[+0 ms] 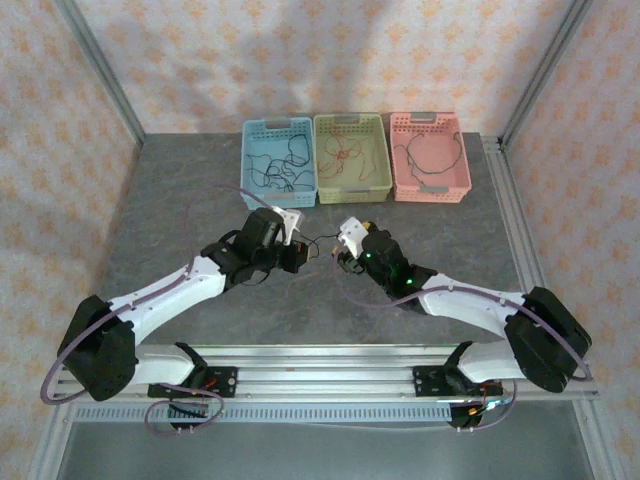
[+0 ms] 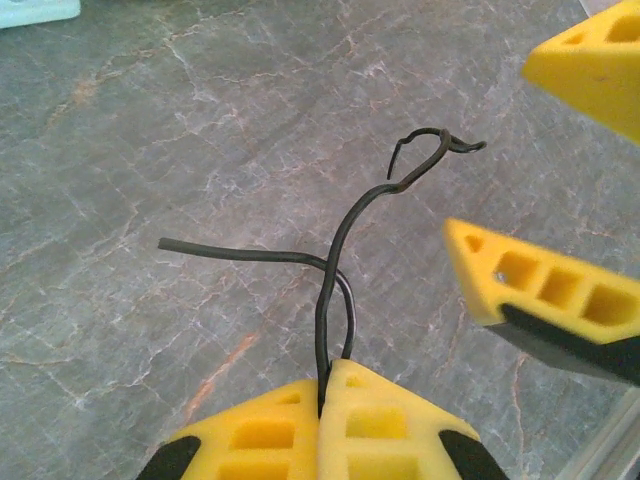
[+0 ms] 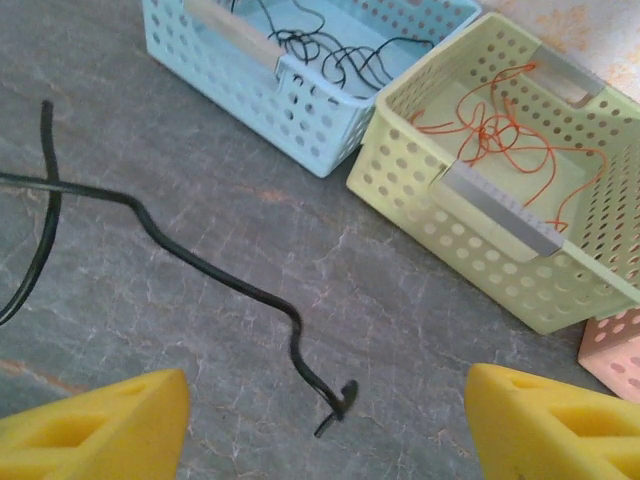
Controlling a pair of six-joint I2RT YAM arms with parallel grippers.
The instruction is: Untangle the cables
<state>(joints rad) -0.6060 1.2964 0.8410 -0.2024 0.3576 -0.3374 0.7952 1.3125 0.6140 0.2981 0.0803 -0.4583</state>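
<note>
While my left gripper point(image 2: 322, 388) clamps the black cable point(image 2: 345, 225) at the overhead frame's centre, my right gripper point(image 3: 328, 405) hangs wide open around the cable's kinked free end in the air point(image 3: 420, 290). Orange cables point(image 3: 500, 140) lie in the green basket point(image 3: 480, 260), upper right. Untangling looks midway; next I must close on that end and pull it clear.

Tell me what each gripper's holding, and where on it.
Left gripper pinches the black cable by a doubled-over stretch; right gripper, open, holds nothing.
</note>
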